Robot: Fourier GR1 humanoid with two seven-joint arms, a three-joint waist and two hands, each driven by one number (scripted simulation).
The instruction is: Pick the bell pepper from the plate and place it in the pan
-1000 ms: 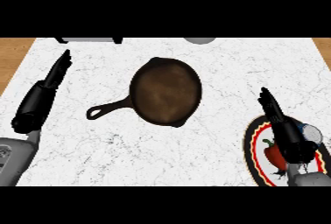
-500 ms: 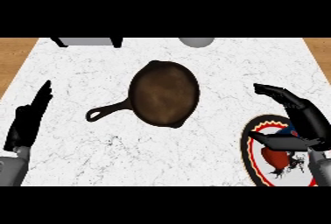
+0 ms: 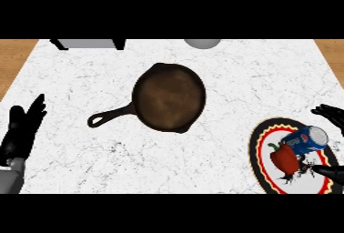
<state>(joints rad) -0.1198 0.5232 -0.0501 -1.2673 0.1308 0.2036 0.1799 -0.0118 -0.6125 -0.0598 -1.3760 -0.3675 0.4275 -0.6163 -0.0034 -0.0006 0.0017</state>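
Note:
A red bell pepper [image 3: 283,157] with a green stem lies on a patterned plate [image 3: 256,144] at the lower right of the counter. A dark cast-iron pan [image 3: 168,96] sits in the middle, its handle pointing to the lower left. My right hand [image 3: 328,112] is at the right edge, open; its fingers are above the plate's far side and its thumb [image 3: 325,170] is at the near side, neither touching the pepper. My left hand [image 3: 21,129] rests open at the left edge, fingers up.
A blue drink can [image 3: 306,139] stands upright on the plate, touching the pepper's upper right. A grey box [image 3: 87,43] and a grey round object [image 3: 203,43] stand at the counter's back edge. Wooden floor shows past both side edges.
My right hand has drawn back to the right, off the plate, uncovering the pepper and the can. My left hand has sunk toward the lower left corner.

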